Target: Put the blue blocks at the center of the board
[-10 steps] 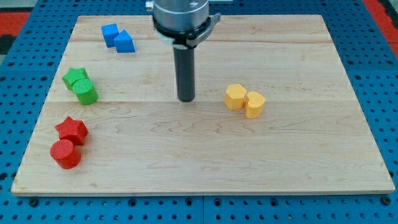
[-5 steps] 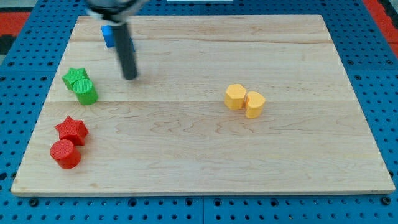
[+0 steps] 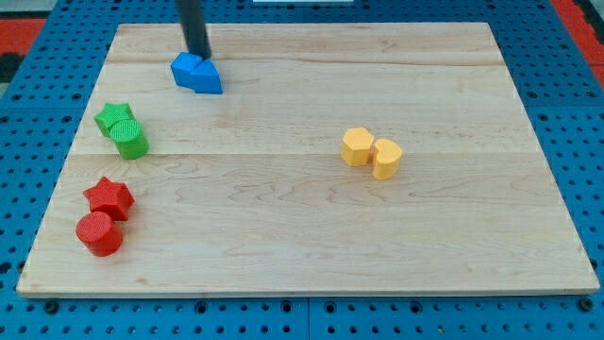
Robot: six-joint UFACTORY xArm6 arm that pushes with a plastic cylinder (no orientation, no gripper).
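Note:
Two blue blocks lie pressed together near the board's top left: one [image 3: 186, 69] on the left and one [image 3: 208, 79] on the right, their shapes hard to make out. My tip [image 3: 197, 55] stands just above them, touching or nearly touching the left blue block's top edge. The rod runs up out of the view's top. The wooden board [image 3: 302, 236] fills most of the view.
A green star [image 3: 114, 116] and green cylinder [image 3: 129, 140] sit at the left edge. A red star [image 3: 109, 196] and red cylinder [image 3: 99, 232] sit at lower left. Two yellow blocks [image 3: 357, 146] [image 3: 386, 157] sit right of centre.
My tip swung from the board's middle to the left, then up behind the blue blocks. The blue blocks have shifted a little down and to the right.

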